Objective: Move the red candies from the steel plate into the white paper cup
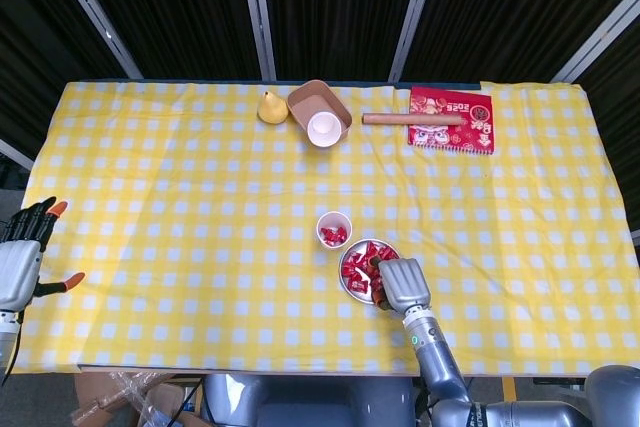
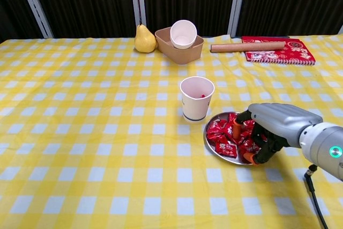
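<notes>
R hand [image 2: 270, 127] curled down onto red candies [image 2: 225, 138] in steel plate [image 2: 214, 147], just right of white paper cup [image 2: 196, 98]; actual pinch can't tell; L hand [image 1: 25, 252] spread, far left of cup

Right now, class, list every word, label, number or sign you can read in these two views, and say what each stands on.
Nothing can be read for certain.
Red notebook: gold and white print on its cover, too small and blurred to read in either view.
Red candies on the steel plate: wrappers show no legible print.
White paper cup: plain, no lettering seen.
Right hand: a green light on the wrist, no text.
</notes>
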Action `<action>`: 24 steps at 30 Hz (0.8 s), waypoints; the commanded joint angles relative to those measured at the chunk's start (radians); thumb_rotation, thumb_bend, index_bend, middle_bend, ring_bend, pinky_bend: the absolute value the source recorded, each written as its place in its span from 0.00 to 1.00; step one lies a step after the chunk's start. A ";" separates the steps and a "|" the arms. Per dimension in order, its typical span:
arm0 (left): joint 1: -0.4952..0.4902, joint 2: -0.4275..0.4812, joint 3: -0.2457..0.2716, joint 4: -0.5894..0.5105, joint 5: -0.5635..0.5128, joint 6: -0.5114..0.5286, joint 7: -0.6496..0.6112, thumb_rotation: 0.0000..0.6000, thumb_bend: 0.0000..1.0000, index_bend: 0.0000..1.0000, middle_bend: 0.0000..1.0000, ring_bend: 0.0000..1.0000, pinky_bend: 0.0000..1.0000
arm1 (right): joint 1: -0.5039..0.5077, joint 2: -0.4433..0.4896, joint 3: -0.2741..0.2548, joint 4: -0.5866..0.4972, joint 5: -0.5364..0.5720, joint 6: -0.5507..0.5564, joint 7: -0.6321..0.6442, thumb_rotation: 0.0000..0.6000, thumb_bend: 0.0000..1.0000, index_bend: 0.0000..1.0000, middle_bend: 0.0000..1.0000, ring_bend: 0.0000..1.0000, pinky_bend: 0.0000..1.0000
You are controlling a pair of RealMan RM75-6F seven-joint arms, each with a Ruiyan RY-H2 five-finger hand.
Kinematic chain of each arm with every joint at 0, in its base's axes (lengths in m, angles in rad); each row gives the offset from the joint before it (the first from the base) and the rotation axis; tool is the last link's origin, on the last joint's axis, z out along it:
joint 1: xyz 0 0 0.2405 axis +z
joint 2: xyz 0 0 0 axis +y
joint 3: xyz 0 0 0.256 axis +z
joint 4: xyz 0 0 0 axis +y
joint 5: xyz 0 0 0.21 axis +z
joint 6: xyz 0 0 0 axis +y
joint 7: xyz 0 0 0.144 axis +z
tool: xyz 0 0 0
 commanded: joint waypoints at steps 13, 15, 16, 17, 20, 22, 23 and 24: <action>0.000 0.001 0.000 -0.001 -0.001 -0.001 -0.002 1.00 0.00 0.00 0.00 0.00 0.00 | 0.003 -0.002 0.014 0.015 -0.014 0.014 0.001 1.00 0.40 0.40 0.85 0.92 0.95; 0.000 0.001 0.000 -0.001 -0.001 -0.001 -0.002 1.00 0.00 0.00 0.00 0.00 0.00 | 0.000 0.001 0.013 0.010 -0.016 0.017 0.002 1.00 0.40 0.40 0.85 0.92 0.95; 0.000 0.001 0.000 -0.002 -0.001 -0.001 -0.002 1.00 0.00 0.00 0.00 0.00 0.00 | -0.002 0.003 0.011 0.006 -0.020 0.018 0.004 1.00 0.40 0.40 0.85 0.92 0.95; 0.000 0.001 0.000 -0.002 -0.001 -0.002 -0.002 1.00 0.00 0.00 0.00 0.00 0.00 | -0.003 0.004 0.010 0.002 -0.022 0.019 0.007 1.00 0.40 0.40 0.85 0.92 0.95; 0.000 0.001 0.000 -0.002 0.000 -0.001 -0.001 1.00 0.00 0.00 0.00 0.00 0.00 | -0.007 0.007 0.004 -0.003 -0.030 0.023 0.008 1.00 0.40 0.40 0.85 0.92 0.95; 0.001 0.001 0.000 -0.002 0.000 0.001 -0.002 1.00 0.00 0.00 0.00 0.00 0.00 | -0.008 0.006 0.003 0.000 -0.025 0.023 0.002 1.00 0.40 0.39 0.85 0.92 0.95; 0.001 0.001 0.000 -0.003 0.000 0.001 -0.002 1.00 0.00 0.00 0.00 0.00 0.00 | -0.008 0.006 0.004 0.003 -0.021 0.023 0.000 1.00 0.40 0.39 0.85 0.92 0.95; 0.001 0.001 0.000 -0.003 0.000 0.001 -0.002 1.00 0.00 0.00 0.00 0.00 0.00 | -0.008 0.006 0.006 0.006 -0.017 0.021 0.000 1.00 0.40 0.38 0.85 0.92 0.95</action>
